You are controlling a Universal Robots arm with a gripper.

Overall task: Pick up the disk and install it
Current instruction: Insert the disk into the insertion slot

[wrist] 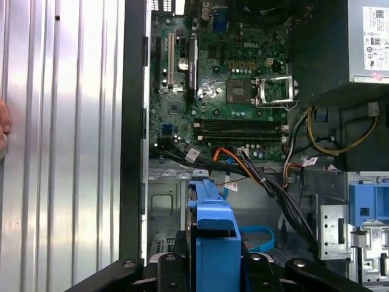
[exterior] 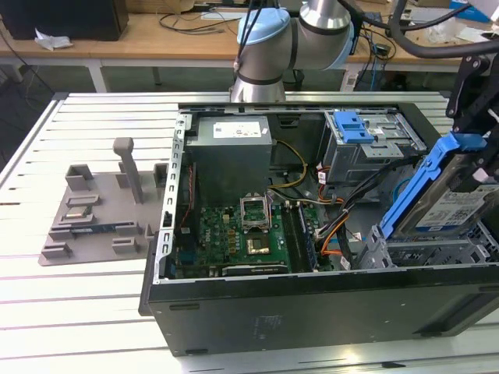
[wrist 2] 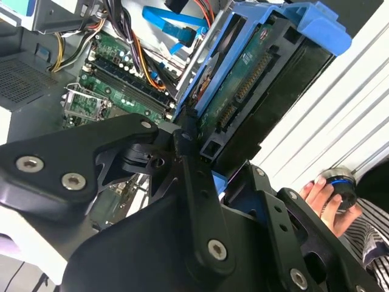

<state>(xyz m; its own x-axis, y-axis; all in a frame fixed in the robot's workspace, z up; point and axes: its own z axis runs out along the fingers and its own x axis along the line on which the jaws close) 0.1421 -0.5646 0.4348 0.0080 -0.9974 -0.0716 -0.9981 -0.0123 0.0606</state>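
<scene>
Gripper (wrist 2: 220,165) clamps disk (exterior: 452,204), tilted above drive cage (exterior: 417,251) at case (exterior: 312,312) corner; cables (exterior: 341,220) lie beside. Second wrist view adds a hand (wrist 2: 323,196).

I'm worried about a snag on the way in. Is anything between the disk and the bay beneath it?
Not that I can see. A blue cable lies beside the drive bay, and a black cable bundle runs beside it.
</scene>
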